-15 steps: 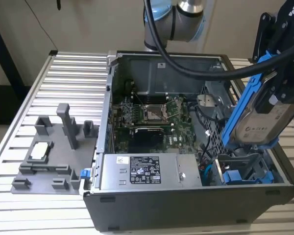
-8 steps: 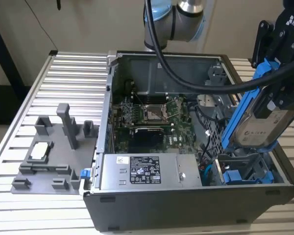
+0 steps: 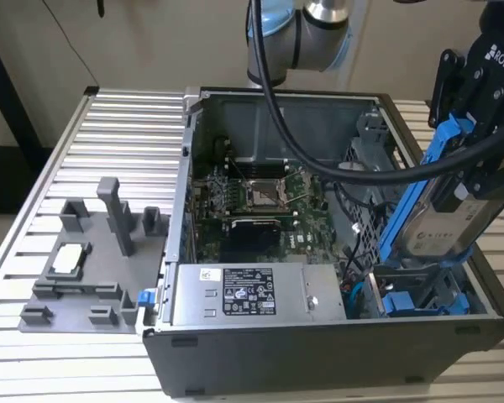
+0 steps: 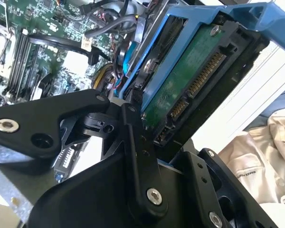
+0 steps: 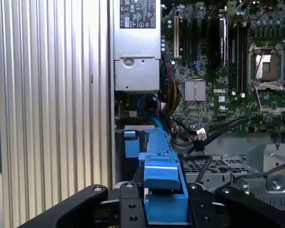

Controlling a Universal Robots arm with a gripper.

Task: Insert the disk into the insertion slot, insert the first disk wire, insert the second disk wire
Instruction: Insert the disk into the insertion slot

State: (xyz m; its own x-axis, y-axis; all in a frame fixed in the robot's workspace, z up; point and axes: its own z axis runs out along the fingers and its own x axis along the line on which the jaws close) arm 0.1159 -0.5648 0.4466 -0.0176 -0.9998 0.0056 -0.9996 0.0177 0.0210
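The disk (image 3: 443, 220), a silver-grey drive in a bright blue carrier, hangs tilted with one end down over the right end of the open computer case. My gripper (image 3: 473, 159) is shut on its upper part. Below it lies the drive bay with the insertion slot (image 3: 424, 294). In the second wrist view the disk's green underside (image 4: 190, 80) and its connectors show, with a black finger (image 4: 137, 142) against it. The first wrist view has the carrier's blue end (image 5: 164, 183) between the fingers, above the bay (image 5: 133, 142). Loose blue and black wires (image 3: 353, 290) lie beside the bay.
Another blue-fronted carrier (image 3: 401, 302) sits low in the bay. The case holds a motherboard (image 3: 260, 197) and a silver power supply (image 3: 244, 294). A grey fixture (image 3: 92, 260) stands on the slatted table (image 3: 126, 134) at the exterior view's left. A thick black cable (image 3: 336, 159) crosses the case.
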